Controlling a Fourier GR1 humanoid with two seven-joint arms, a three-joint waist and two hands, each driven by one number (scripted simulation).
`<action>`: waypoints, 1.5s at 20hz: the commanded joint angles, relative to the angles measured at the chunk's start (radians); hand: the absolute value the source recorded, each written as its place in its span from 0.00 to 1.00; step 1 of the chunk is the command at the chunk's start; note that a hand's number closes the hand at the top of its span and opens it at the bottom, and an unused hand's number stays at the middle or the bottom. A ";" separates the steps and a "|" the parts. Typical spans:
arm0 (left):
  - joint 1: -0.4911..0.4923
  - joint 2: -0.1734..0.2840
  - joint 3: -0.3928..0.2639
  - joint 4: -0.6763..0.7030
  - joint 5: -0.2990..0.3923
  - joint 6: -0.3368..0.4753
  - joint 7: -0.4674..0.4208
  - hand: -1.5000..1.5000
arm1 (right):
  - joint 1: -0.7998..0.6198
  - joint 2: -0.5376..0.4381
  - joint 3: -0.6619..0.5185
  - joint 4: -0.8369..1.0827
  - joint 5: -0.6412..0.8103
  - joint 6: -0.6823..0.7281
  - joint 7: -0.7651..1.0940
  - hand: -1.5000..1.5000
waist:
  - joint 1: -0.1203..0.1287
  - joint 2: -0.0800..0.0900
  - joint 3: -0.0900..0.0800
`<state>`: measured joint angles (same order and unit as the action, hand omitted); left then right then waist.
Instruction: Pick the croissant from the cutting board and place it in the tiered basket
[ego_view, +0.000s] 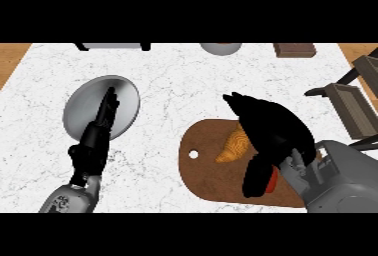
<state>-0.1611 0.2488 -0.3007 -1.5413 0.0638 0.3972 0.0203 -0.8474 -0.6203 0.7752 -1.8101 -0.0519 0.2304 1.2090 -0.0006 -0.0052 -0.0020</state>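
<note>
While both forearms come in from the lower edge, the scene reads so, near to far:

Right hand: lower right of the frame, over the board, palm down, fingers bent over the croissant and thumb hanging toward the near edge; whether they touch the pastry, I cannot tell.

Croissant: lying on the board, its right part hidden under the right hand, its golden left end showing.

Board: brown wood, rounded, lower centre-right, with a small hole near its left edge.

Left hand: lower left, fingers straight and together, pointing up the frame, holding nothing, its tips over the plate.

Plate: grey, round, left of centre, well apart from the board.

Basket: dark tiered frame at the right edge, beyond the board.

Counter: white marble.

Far edge: a grey bowl at top centre, a brown block to its right, a grey object with dark ends at upper left.
</note>
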 joint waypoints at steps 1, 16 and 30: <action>-0.001 0.004 -0.003 -0.032 -0.011 -0.003 0.044 0.50 | -0.007 -0.023 0.041 -0.014 0.012 0.116 0.128 0.00 | 0.001 0.001 0.001; -0.038 -0.009 0.067 0.040 0.006 -0.046 0.005 0.50 | 0.016 0.017 0.058 0.131 0.149 0.079 0.102 0.00 | 0.000 0.003 0.001; -0.020 -0.075 0.042 0.017 -0.076 -0.035 0.018 0.50 | 0.135 0.090 -0.066 0.223 0.247 0.126 -0.078 0.00 | 0.003 0.005 0.002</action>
<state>-0.1725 0.1993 -0.2500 -1.5335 0.0147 0.3537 0.0315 -0.7029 -0.5597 0.7689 -1.6391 0.1888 0.2799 1.0674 0.0022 -0.0011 -0.0004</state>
